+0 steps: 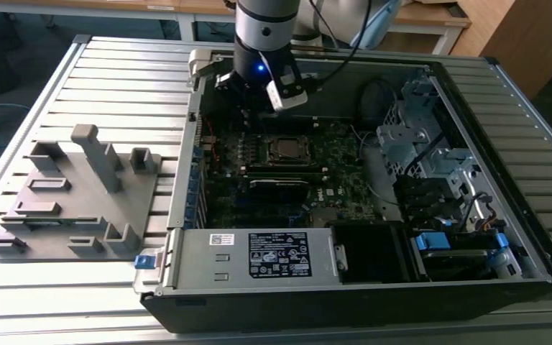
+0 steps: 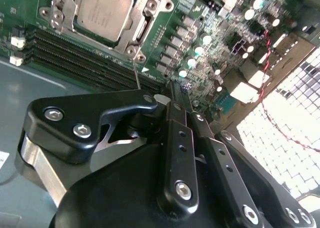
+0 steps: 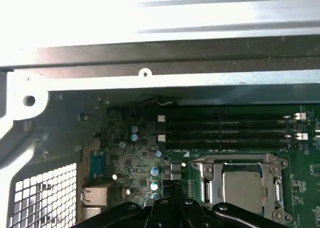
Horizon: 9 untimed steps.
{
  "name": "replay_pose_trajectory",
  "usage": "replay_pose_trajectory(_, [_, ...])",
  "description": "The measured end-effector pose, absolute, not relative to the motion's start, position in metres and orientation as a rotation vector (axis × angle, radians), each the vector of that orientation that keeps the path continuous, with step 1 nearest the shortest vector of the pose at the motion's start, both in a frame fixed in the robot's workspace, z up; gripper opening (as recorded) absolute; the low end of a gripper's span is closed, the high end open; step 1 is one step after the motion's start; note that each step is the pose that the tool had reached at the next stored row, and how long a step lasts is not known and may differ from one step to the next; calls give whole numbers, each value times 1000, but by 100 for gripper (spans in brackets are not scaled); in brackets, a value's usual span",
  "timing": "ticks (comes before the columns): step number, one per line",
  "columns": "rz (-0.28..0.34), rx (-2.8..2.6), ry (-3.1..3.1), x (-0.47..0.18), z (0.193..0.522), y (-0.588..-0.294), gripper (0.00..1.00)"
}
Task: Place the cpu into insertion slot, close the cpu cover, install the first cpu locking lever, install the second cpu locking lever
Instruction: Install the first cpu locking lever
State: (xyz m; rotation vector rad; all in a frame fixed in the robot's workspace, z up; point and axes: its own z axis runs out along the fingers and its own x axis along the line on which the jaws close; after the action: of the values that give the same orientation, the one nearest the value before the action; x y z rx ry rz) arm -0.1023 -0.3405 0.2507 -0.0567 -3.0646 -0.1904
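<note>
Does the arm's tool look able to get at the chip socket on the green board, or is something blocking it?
Probably yes. The tool hangs inside the open case just beside the socket, and nothing bulky stands between them; the nearby memory slots lie low on the board.

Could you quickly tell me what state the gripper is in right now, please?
Gripper: shut, holding nothing that shows, close to the cpu seated under the cpu cover.
</note>
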Motion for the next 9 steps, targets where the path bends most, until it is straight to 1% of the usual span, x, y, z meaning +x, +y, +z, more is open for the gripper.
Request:
replay_pose_trajectory(5, [-290,-53,-3056,-104,251,-342,10])
replay_pose_trajectory(9, [-328,-52,-3052,-104,251,-342,10])
